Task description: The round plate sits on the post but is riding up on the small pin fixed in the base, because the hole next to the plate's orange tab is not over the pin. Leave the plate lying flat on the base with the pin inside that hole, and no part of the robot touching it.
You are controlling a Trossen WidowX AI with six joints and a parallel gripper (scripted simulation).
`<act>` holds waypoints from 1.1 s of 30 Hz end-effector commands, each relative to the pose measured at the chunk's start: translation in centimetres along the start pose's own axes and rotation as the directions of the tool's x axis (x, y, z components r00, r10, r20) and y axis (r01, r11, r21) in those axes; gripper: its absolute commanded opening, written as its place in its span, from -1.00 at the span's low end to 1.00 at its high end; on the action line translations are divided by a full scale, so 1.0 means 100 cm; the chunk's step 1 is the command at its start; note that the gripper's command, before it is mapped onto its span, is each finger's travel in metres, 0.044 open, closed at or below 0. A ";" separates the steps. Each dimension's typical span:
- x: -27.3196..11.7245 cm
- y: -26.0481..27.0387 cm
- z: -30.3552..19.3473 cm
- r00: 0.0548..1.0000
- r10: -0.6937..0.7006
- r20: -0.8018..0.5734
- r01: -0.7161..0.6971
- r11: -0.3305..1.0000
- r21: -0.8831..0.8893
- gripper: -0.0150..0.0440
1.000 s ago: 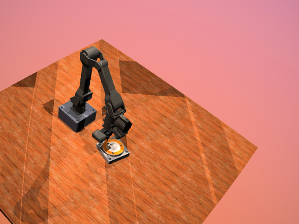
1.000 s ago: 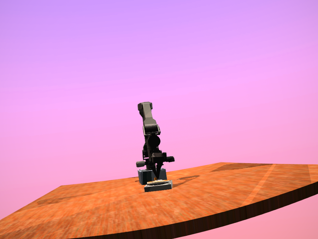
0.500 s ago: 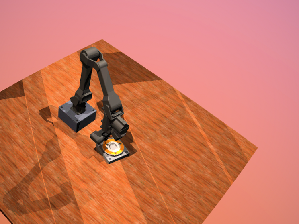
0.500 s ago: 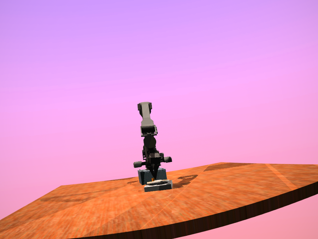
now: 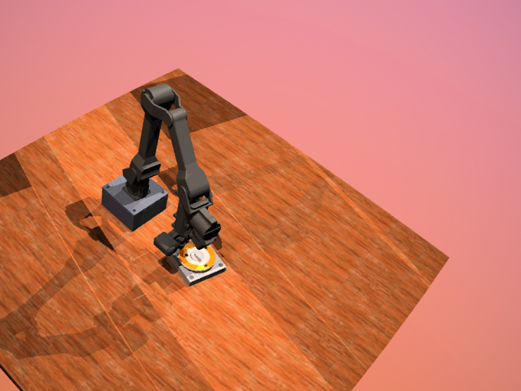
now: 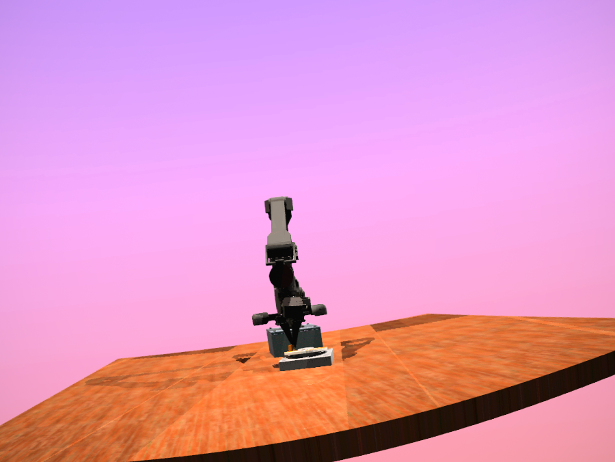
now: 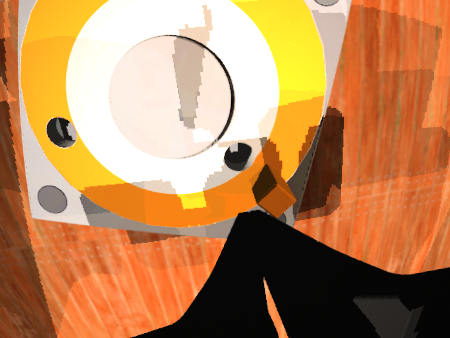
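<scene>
Wood-grain tabletop (image 5: pixel 293 250) (image 6: pixel 278 407) (image 7: pixel 390 200), pinkish backdrop (image 5: pixel 328 44) (image 6: pixel 398 149)

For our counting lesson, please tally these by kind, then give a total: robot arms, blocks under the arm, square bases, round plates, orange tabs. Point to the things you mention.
Robot arm (image 5: pixel 184 149) (image 6: pixel 279 219): 1
Block under the arm (image 5: pixel 116 204) (image 6: pixel 310 339): 1
Square base (image 5: pixel 206 277) (image 6: pixel 308 363) (image 7: pixel 37 172): 1
Round plate (image 5: pixel 211 260) (image 6: pixel 309 350) (image 7: pixel 300 55): 1
Orange tab (image 5: pixel 182 253) (image 6: pixel 290 348) (image 7: pixel 279 201): 1
Total: 5

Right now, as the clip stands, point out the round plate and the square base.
Round plate (image 5: pixel 211 259) (image 6: pixel 316 350) (image 7: pixel 45 65): top and wrist, orange ring; exterior, near edge.
Square base (image 5: pixel 208 276) (image 6: pixel 305 364) (image 7: pixel 41 215): top and exterior, side face; wrist, top-face corner.
</scene>
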State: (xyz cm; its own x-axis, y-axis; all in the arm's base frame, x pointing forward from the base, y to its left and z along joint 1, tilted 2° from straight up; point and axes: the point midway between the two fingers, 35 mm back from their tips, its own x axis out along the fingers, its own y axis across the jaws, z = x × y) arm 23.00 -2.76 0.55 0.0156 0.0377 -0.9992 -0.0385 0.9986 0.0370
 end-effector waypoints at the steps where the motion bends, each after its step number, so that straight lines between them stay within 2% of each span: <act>1: -0.002 -0.006 0.007 1.000 -0.011 0.012 0.011 1.000 -0.001 -0.49; 33: -0.006 -0.024 0.024 1.000 -0.012 0.014 0.012 1.000 -0.001 -0.49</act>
State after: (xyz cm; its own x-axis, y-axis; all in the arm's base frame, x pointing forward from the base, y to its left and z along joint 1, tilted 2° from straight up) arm 24.97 -4.81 0.92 0.0195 0.0332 -0.9993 -0.0353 0.9988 0.0325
